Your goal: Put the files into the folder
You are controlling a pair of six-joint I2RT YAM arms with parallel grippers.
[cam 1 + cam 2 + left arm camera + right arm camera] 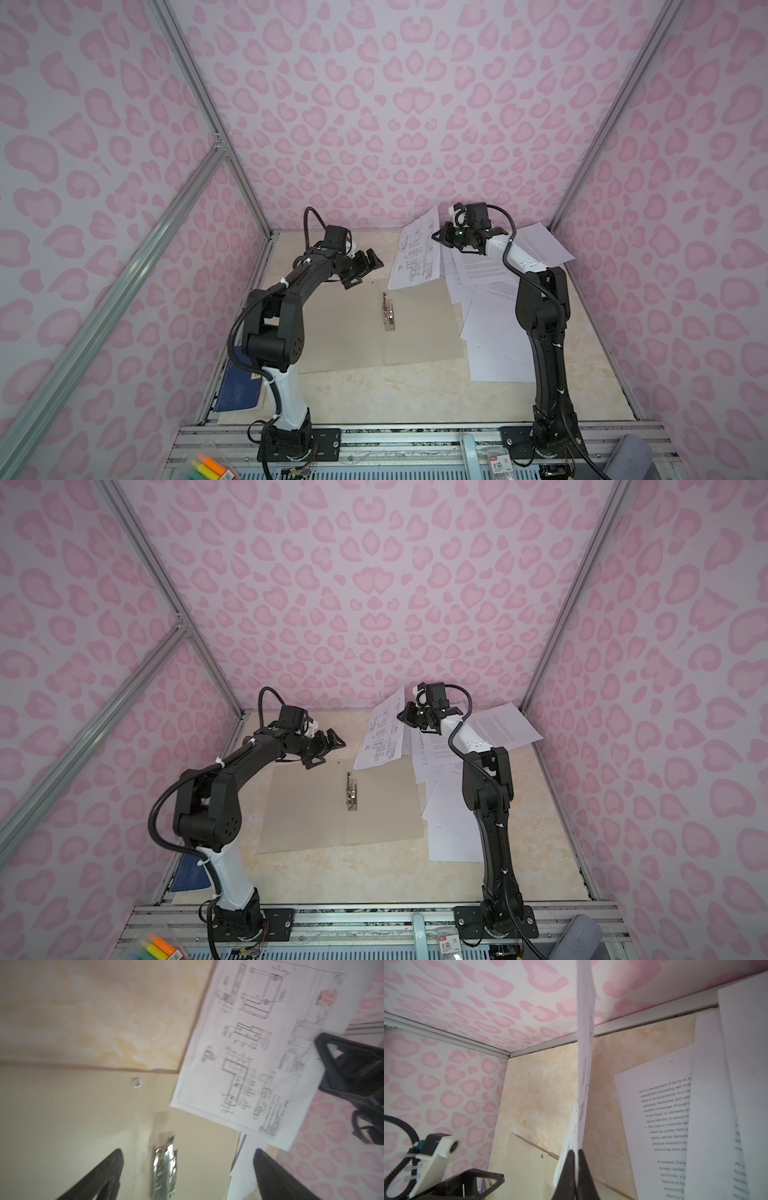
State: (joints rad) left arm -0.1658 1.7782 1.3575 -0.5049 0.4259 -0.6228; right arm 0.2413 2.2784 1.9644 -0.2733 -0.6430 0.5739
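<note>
The grey-beige folder (pixel 345 332) (pixel 307 812) lies open and flat on the table, with a metal clip (pixel 389 312) (pixel 165 1167) at its spine. My right gripper (pixel 435 237) (pixel 401 717) (pixel 576 1152) is shut on the edge of one file, a white sheet with line drawings (pixel 415 257) (pixel 380 737) (pixel 249 1053). That sheet hangs lifted over the folder's far right corner. The other files (pixel 498 332) (pixel 664 1126) lie fanned out under and beside the right arm. My left gripper (pixel 365 266) (pixel 332 746) (pixel 188 1153) hovers open and empty above the folder's far edge.
A dark blue book (pixel 239 390) lies at the table's left edge beside the left arm's base. A box of highlighters (pixel 210 465) and a small packet (pixel 498 463) sit on the front rail. Pink patterned walls close in the table on three sides.
</note>
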